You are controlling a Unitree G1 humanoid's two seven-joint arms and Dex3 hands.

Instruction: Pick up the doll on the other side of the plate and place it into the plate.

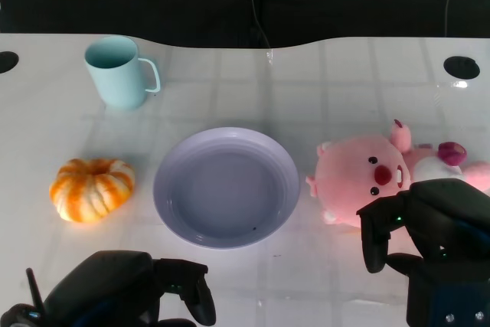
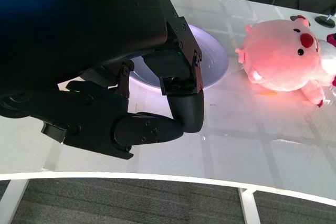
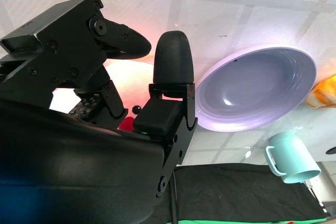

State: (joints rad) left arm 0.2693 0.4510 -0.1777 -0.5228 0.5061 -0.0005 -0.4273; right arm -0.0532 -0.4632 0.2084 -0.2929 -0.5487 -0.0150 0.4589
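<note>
From the head view I see the lavender plate at the centre of the white table; its bowl holds nothing but a tiny dark speck near the rim closest to me. The light-blue mug stands upright at the far left of the table, handle toward the plate; I cannot see its bottom, so I cannot tell its contents. An orange-and-white pumpkin lies on the table left of the plate, apart from it.

The pink doll lies on its back on the table just right of the plate, close to the rim but not on it. My right hand hangs on the near side of the doll, fingers curved down and closed, holding nothing; from the head view its fingers overlap the doll's lower edge, and I cannot tell whether they touch. My left hand sits low at the near edge, fingers curled inward around nothing, well apart from the doll.
</note>
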